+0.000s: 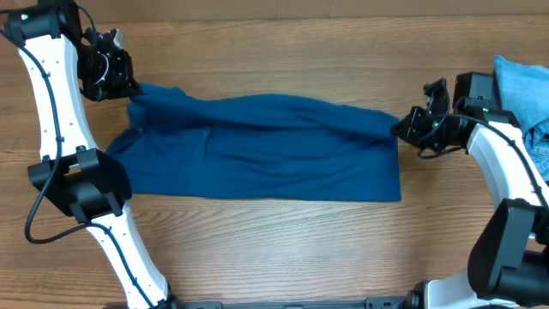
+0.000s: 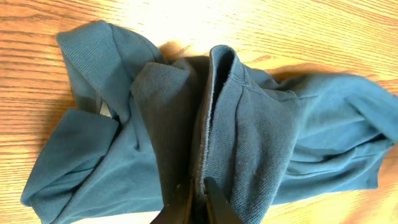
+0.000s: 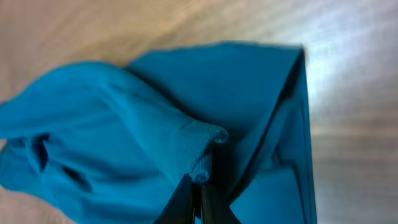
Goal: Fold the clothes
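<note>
The deep-blue shirt (image 1: 266,146) lies across the middle of the wooden table (image 1: 283,51). In the overhead view it is drawn out in a long band from 9 o'clock to 3 o'clock. Its lower edge is fairly straight and flat on the wood, and loose folds run along its upper half.

At the shirt's 10 o'clock corner, the left gripper (image 1: 127,86) has its fingers pressed together on a bunch of the cloth. In the left wrist view, the left gripper (image 2: 198,200) sits at 6 o'clock, and a ridge of ribbed knit is pinched between its dark tips. The rest of the shirt (image 2: 280,143) spreads in crumpled lobes towards 9 and 3 o'clock.

The right gripper (image 1: 401,129) is at the shirt's 3 o'clock end, clamped on the upper corner there. The right wrist view shows the right gripper (image 3: 198,200) with its two fingers closed on a rolled fold. From that fold the shirt (image 3: 112,124) fans out towards 9 o'clock, and a flat panel lies towards 1 o'clock.

At the overhead view's 2 o'clock edge, behind the right arm, there is a heap of lighter blue fabric (image 1: 523,81), apart from the shirt.
</note>
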You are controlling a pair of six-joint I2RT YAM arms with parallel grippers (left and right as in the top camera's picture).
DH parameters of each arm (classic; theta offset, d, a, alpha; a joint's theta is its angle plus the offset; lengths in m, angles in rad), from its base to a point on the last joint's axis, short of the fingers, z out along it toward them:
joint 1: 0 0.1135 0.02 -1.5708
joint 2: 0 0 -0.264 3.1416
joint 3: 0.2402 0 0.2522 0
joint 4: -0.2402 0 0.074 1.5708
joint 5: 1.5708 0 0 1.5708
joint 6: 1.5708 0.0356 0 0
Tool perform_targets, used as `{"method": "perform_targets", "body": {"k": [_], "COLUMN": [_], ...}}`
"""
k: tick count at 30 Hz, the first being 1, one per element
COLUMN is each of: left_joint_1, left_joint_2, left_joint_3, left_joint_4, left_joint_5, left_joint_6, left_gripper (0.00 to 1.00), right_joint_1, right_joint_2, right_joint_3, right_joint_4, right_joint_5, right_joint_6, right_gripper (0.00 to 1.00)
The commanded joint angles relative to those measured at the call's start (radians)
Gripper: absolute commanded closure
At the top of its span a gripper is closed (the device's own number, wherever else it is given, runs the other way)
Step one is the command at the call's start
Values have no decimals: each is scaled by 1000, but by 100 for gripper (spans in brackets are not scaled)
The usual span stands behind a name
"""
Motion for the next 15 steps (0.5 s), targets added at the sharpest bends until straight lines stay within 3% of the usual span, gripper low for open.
{"method": "perform_targets", "body": {"k": [1,15], "left_joint_1": [4,5], "left_joint_2": [-3,-12], "left_joint_3": [27,27], "left_joint_4": [-3,-3], "left_joint_5": [19,17], "left_joint_6": [0,1], "left_gripper": [91,90], "right_joint_1": [-2,-2], "right_joint_2": [-25,-21], "right_joint_3": [8,7], "right_joint_4": [-55,-171], "right_joint_5": [45,193], "right_joint_6": [-16,-8], "right_gripper": [96,96]}}
